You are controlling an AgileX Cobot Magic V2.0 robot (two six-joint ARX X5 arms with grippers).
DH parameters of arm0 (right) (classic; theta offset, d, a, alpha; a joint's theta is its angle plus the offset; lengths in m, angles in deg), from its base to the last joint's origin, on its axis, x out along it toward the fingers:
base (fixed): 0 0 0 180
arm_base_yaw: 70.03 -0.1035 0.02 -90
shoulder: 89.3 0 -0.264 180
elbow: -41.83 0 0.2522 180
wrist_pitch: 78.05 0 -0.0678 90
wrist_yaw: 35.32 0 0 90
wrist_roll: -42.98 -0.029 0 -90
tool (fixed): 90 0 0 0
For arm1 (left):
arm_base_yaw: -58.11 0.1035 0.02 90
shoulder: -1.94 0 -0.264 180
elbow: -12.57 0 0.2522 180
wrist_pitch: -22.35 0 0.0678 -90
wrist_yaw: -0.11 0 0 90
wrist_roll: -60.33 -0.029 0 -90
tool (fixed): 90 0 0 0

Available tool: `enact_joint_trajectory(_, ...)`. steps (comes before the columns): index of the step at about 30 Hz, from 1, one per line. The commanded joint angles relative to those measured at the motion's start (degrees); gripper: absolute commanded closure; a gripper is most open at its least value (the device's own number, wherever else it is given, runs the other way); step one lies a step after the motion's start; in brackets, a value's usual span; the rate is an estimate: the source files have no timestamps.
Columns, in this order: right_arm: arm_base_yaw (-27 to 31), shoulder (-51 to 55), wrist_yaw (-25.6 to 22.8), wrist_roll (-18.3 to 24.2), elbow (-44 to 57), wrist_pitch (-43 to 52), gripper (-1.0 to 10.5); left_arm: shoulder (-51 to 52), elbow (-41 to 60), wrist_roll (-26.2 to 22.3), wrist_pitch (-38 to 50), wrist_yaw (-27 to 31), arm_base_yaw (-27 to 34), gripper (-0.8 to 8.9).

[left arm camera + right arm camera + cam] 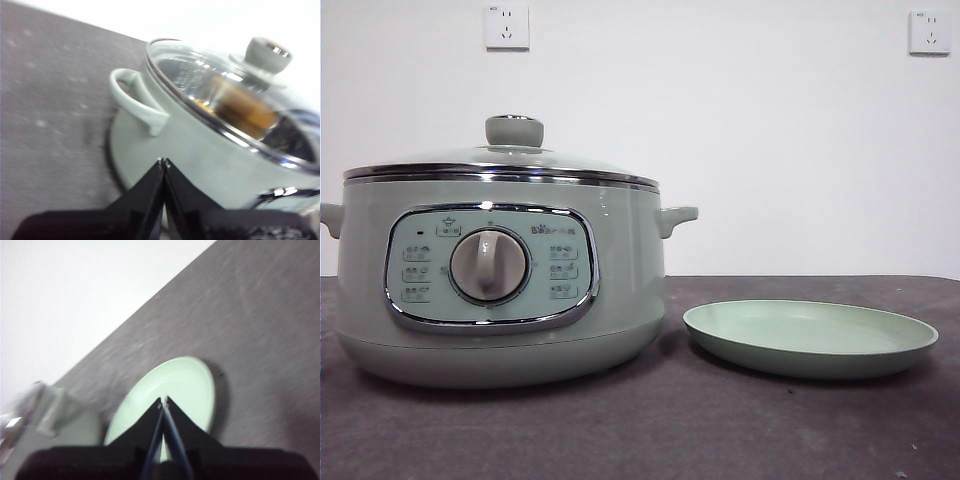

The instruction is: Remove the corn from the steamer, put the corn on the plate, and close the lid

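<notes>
- Your steamer (620, 290): pale sage green, chrome rim, grey dial.
- Lid (210, 75): clear glass, pale green knob.
- Corn (240, 107): yellow-orange through the glass.
- Plate (810, 340): plain pale green.
- Table (720, 430): dark grey, speckled.

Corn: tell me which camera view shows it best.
The left wrist view. The corn shows there as a blurred yellow-orange shape through the glass lid of the steamer. The front view looks level at the steamer's wall, hiding the corn. The right wrist view shows none.
</notes>
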Motion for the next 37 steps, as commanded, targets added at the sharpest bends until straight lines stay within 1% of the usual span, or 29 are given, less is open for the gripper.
enact_joint_trajectory(1, -0.04, 0.09, 3.85, -3.65, 0.24, 0.26, 9.5, 0.17, 0.70, 4.15, 2.05, -3.39, 0.17, 8.20)
enact_joint_trajectory(2, -0.04, 0.07, 5.09, -3.67, -0.17, -0.11, 9.6, 0.17, 0.31, 4.13, 2.03, -3.89, 0.17, 8.20)
enact_joint_trajectory(4, -0.04, -0.33, 6.08, -3.37, -1.64, -1.79, 9.6, 0.17, -1.09, 3.76, 1.01, -3.78, 0.17, 8.20)
enact_joint_trajectory(6, -0.04, -1.20, 7.19, -1.62, -3.43, -3.39, 9.6, 0.17, -3.08, 3.13, -0.35, -3.50, 0.17, 8.20)
enact_joint_trajectory(8, -0.04, -2.56, 8.20, 1.36, -5.70, -5.07, 9.6, -0.13, -5.55, 1.55, -1.88, -3.26, 0.17, 8.20)
enact_joint_trajectory(11, -0.04, -6.19, 8.35, 6.14, -9.99, -7.23, 9.6, -2.47, -10.29, -1.55, -4.44, -3.28, 0.17, 8.20)
enact_joint_trajectory(17, -0.04, -16.63, 8.55, 17.66, -21.00, -11.98, 9.6, -12.31, -20.74, -9.16, -9.86, -3.48, 0.17, 8.20)
enact_joint_trajectory(20, -0.04, -22.67, 10.88, 23.43, -27.26, -14.93, 9.6, -18.38, -26.38, -12.66, -12.22, -3.72, 0.17, 8.20)
enact_joint_trajectory(23, -0.04, -28.85, 13.20, 27.74, -33.48, -18.45, 9.5, -23.85, -31.54, -14.49, -12.70, -4.00, 0.15, 8.20)
enact_joint_trajectory(28, -0.04, -38.49, 17.07, 34.97, -43.34, -26.32, 9.5, -31.98, -39.54, -14.93, -14.84, -8.13, 0.11, 8.18)
enact_joint_trajectory(32, -0.04, -45.03, 20.20, 40.00, -49.57, -33.51, 9.5, -38.27, -45.16, -17.97, -18.45, -14.10, 0.04, 8.18)
enact_joint_trajectory(35, -0.07, -48.63, 20.48, 42.95, -52.57, -37.70, 9.4, -42.95, -49.00, -20.09, -21.86, -17.92, 0.00, 8.17)
enact_joint_trajectory(36, -0.07, -49.57, 20.48, 43.71, -53.16, -38.53, 9.3, -44.50, -50.21, -20.70, -23.02, -18.56, -0.04, 8.12)
enact_joint_trajectory(37, -0.07, -50.16, 20.46, 43.85, -53.46, -38.80, 8.9, -45.75, -51.17, -20.92, -23.80, -18.53, -0.13, 8.06)
